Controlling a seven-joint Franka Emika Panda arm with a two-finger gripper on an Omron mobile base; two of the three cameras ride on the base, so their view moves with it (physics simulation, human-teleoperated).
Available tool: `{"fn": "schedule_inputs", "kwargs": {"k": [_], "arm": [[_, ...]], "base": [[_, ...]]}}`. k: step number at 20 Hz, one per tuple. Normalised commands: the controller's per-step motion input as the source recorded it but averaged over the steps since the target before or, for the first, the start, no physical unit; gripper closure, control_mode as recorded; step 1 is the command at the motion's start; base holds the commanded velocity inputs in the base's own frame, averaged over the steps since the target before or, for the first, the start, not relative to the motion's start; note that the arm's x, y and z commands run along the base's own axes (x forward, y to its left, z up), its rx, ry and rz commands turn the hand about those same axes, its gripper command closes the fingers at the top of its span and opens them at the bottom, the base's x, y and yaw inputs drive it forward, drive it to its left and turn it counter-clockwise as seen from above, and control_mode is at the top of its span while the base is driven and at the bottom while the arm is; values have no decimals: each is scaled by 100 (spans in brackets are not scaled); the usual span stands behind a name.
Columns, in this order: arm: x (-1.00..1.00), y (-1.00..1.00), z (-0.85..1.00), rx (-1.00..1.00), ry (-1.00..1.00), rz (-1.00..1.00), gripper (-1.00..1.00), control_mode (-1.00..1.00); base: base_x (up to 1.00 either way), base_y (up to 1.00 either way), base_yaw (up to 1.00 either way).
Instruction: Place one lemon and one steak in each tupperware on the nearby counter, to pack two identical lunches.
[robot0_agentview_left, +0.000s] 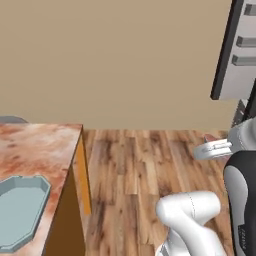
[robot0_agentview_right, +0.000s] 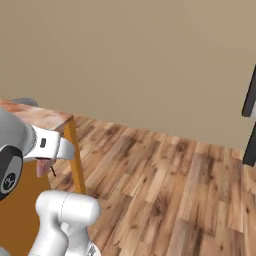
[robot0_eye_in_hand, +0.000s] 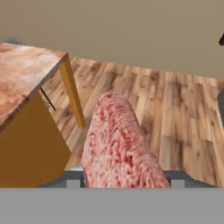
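From the left base view, you see the counter (robot0_agentview_left: 35, 145) ending at an orange-edged corner, with the pale teal tupperware (robot0_agentview_left: 20, 212) lying on it near the bottom left, nothing visible inside the part that shows. The arm's white links rise at lower right over the plank floor (robot0_agentview_left: 135, 170), well apart from the container.

From the right base view, you see the counter's corner (robot0_agentview_right: 47, 119) at the left, the arm's wrist crossing in front of it, and a sliver of pink just under the wrist that may be the carried meat, too small to be sure.

From the hand view, you see the steak (robot0_eye_in_hand: 118, 144) standing up between the gripper (robot0_eye_in_hand: 124, 177), its marbled slab rising from the fingers, which are clamped on its lower end. The counter's end and orange cabinet side lie to the left, apart from the meat.

The step in hand looks like carrying a steak to a container. Next, you need to swing it over the teal tupperware, lower it inside the rim, and only then let go.
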Motion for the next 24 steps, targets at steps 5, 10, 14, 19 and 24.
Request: {"fn": "schedule_inputs", "kwargs": {"k": [5,10,14,19,24], "arm": [[0,0,0,0,0,0,100,100],[0,0,0,0,0,0,100,100],[0,0,0,0,0,0,100,100],[0,0,0,0,0,0,100,100],[0,0,0,0,0,0,100,100]], "base": [[-98,58,-52],[-100,79,-43],[-100,99,-29],[-73,100,-18],[-4,100,-9]]}}
